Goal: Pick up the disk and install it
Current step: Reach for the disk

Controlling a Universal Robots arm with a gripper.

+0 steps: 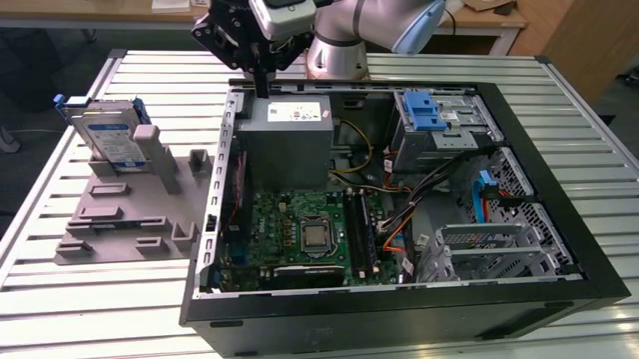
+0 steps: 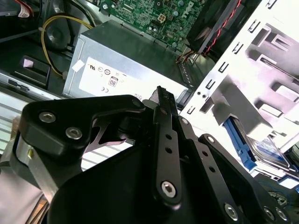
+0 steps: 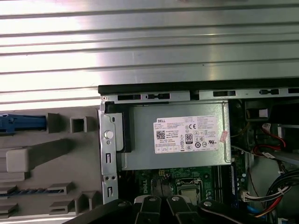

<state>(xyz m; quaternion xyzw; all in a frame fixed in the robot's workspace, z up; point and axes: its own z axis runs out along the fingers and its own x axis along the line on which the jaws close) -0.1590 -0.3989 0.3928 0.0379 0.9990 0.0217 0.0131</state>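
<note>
Start w/ ribbed silver metal table [image 1: 90, 314], carrying open black tower PC case [image 1: 399, 325] laid on its side, green motherboard facing up. Beside case, toward exterior view's left, find grey moulded plastic fixture plate [image 1: 120, 224] w/ slots and posts. Inside case, at far corner, see large grey metal power supply box [image 1: 284, 149] w/ white sticker; toward exterior view's right, silver drive cage [image 1: 439, 120] w/ blue latch.

Find disk [image 1: 108, 134], a flat silver hard drive w/ white-and-blue label and blue plastic carrier frame, standing on edge at fixture's far end, propped by a grey post, outside case, not gripped.

Locate black two-finger gripper [image 1: 263, 91] hanging over case's far rim, just above power supply box, well apart from disk; fingers pressed together, nothing between.

Judging step as approach for pick-up. Spread fingers before descent, come in over disk's top edge, square up w/ its flat faces, pinch across faces near blue frame, then lift straight up to avoid snagging on posts.
</note>
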